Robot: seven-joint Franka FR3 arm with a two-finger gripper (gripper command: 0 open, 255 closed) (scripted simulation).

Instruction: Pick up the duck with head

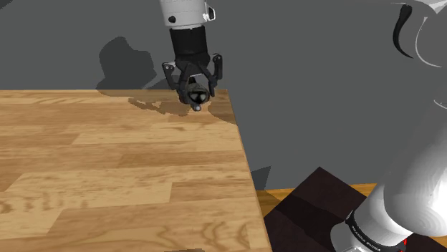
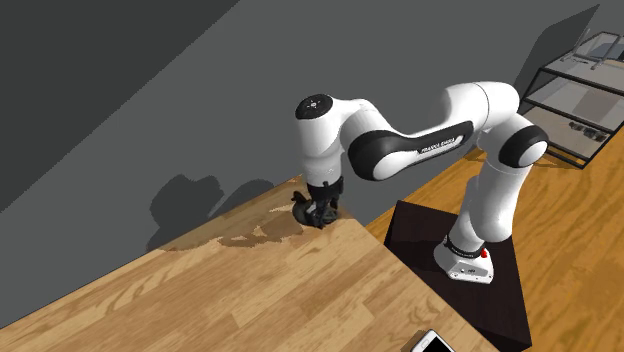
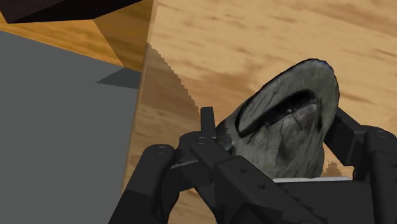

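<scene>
A black two-finger gripper (image 1: 194, 97) hangs over the far corner of a wooden table (image 1: 107, 165), at the shoulder view's right, close to a plain grey wall (image 1: 322, 86). Its fingers are closed around the duck (image 3: 289, 108), one pressing on each side.

In the wrist view the duck is a rounded, egg-like lump that tapers slightly. Its long axis runs slantwise across the hand, along the tabletop, toward the picture's upper right. The surface is a mottled grey-green, rough like weathered stone, and a dark curved groove crosses the upper body. Which end is the head cannot be told. Whether the duck touches the table or sits just above it cannot be told either.

The table has pale, glossy planks with brown grain, and soft shadows fall on the corner beneath the hand. The arm (image 2: 400, 150) is smooth white with dark joints. Small dark lettering on its forearm appears to read FRANKA EMIKA. It stands on a dark box stand (image 2: 440, 235) on a wooden floor (image 2: 570, 230). A metal-framed shelf (image 2: 575, 75) stands far behind, and a flat white object (image 2: 432, 343) lies at the table's near edge.
</scene>
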